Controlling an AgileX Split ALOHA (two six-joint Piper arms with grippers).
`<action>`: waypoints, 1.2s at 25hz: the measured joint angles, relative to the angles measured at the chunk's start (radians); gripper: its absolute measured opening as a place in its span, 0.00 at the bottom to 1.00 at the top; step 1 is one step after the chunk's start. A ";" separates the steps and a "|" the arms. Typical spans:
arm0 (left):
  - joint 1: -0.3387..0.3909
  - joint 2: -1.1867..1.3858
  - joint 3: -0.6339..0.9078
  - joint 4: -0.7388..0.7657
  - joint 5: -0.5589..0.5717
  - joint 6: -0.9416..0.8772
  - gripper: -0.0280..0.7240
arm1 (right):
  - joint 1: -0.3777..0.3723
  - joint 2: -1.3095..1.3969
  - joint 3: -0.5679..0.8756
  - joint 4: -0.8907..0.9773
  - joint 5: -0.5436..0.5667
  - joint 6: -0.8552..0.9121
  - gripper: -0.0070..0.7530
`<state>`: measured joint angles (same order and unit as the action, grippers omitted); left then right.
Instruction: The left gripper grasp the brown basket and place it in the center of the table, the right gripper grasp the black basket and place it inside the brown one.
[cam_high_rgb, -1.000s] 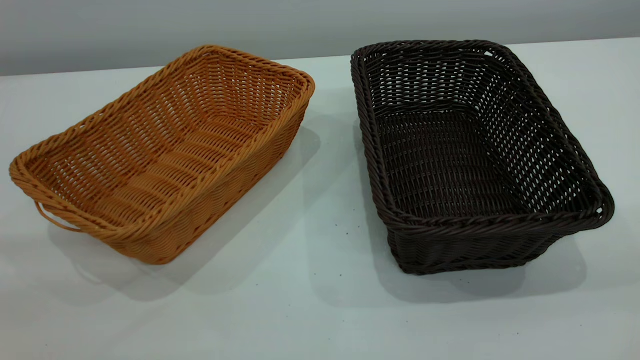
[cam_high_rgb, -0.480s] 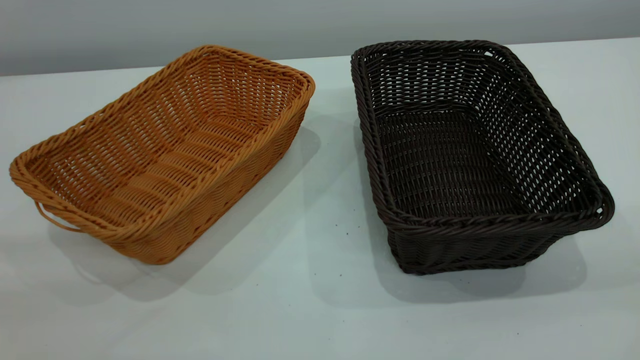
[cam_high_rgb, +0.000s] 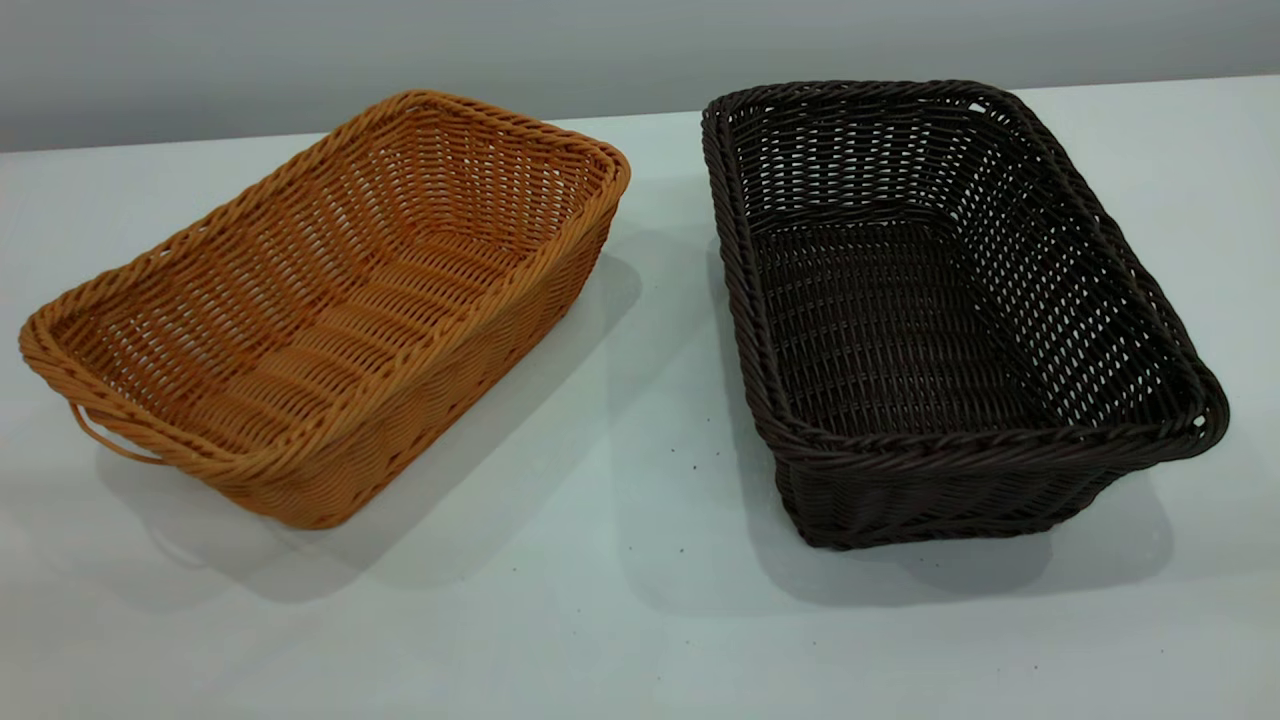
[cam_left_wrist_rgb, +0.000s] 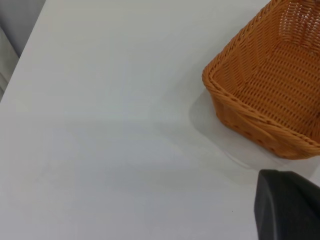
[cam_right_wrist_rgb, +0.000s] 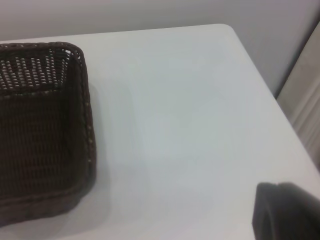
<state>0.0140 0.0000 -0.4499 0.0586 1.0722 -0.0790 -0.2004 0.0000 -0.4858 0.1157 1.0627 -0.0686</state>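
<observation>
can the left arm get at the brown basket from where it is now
Probably yes. The brown basket sits open on the table, apart from the black basket, with nothing over or against it. In the left wrist view only bare table lies between the left pincer and the basket's near corner.

Plain grey wall (cam_high_rgb: 300, 50) spans the 12 o'clock band of the exterior view, edge to edge. The right wrist cam also shows grey wall, w/ a paler vertical panel (cam_right_wrist_rgb: 306, 95) beside it. Left wrist cam: grey backdrop strip (cam_left_wrist_rgb: 15, 15), too vague to ID.
</observation>
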 joint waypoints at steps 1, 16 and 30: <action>0.000 0.000 0.000 0.000 0.000 0.000 0.04 | 0.000 0.000 0.000 0.018 0.000 0.000 0.01; 0.000 0.006 -0.013 -0.125 -0.011 0.079 0.04 | 0.000 0.000 -0.023 0.125 -0.016 0.027 0.03; 0.000 0.341 -0.104 -0.383 -0.299 0.543 0.57 | 0.000 0.398 -0.136 0.570 -0.074 -0.181 0.69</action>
<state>0.0140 0.3413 -0.5541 -0.3241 0.7736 0.4642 -0.2004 0.3983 -0.6216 0.6861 0.9887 -0.2492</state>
